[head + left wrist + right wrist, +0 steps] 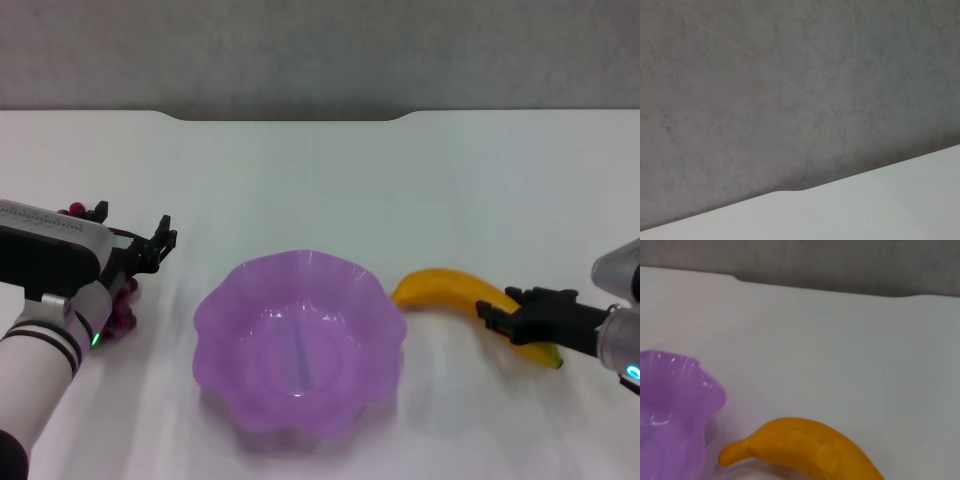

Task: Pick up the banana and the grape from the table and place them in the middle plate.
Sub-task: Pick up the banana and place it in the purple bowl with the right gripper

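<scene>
While the banana (452, 291) lies lower right beside the middle plate (300, 340), right gripper (497, 316) sits over it (grip state unclear). Left gripper (160, 243), open and empty, hangs above the grape (118, 312) at left.

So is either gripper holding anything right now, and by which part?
It cannot be told for the right one. The right gripper is at the banana, near its greenish end, and the left gripper is over the grape; the left one holds nothing.
</scene>
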Controlling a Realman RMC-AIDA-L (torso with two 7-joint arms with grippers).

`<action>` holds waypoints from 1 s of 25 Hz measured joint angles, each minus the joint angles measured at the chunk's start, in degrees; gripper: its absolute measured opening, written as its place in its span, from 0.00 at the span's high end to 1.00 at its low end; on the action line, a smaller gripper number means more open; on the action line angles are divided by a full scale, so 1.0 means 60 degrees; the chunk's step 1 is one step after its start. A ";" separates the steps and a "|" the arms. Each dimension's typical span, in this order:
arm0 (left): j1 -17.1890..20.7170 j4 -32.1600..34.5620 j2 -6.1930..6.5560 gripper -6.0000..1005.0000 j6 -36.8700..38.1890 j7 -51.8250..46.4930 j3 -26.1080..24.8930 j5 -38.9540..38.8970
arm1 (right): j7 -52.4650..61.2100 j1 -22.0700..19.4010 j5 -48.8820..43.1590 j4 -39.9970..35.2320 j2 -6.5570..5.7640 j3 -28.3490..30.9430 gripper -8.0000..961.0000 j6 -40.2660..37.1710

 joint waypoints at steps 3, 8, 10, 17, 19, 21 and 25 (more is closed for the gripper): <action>0.0005 0.0000 0.0000 0.17 0.0000 0.0000 0.0000 0.0000 | -0.0035 -0.0079 -0.0022 -0.0135 -0.0058 0.0221 0.47 0.0003; 0.0021 0.0001 0.0008 0.17 0.0011 0.0000 -0.0001 0.0000 | -0.0042 -0.0520 -0.0029 -0.0948 -0.0194 0.0686 0.47 0.0011; 0.0029 0.0001 0.0009 0.17 0.0007 0.0003 0.0000 0.0000 | -0.0043 -0.0731 -0.0031 -0.1475 -0.0238 0.0899 0.47 0.0007; 0.0051 0.0001 0.0015 0.17 -0.0006 0.0014 0.0000 0.0000 | -0.0049 -0.1043 -0.0245 -0.2927 -0.0251 0.1037 0.47 -0.1157; 0.0051 -0.0002 0.0016 0.17 0.0000 0.0015 0.0000 0.0000 | -0.0050 -0.0945 -0.0559 -0.3060 -0.0171 0.1011 0.48 -0.1783; 0.0055 -0.0046 0.0016 0.17 0.0001 0.0015 0.0000 0.0000 | -0.0051 -0.0791 -0.0983 -0.3122 -0.0044 0.0969 0.48 -0.2275; 0.0052 -0.0105 0.0014 0.17 -0.0008 0.0059 0.0000 0.0000 | -0.0014 -0.0382 -0.1628 -0.3021 0.0102 0.0603 0.48 -0.2581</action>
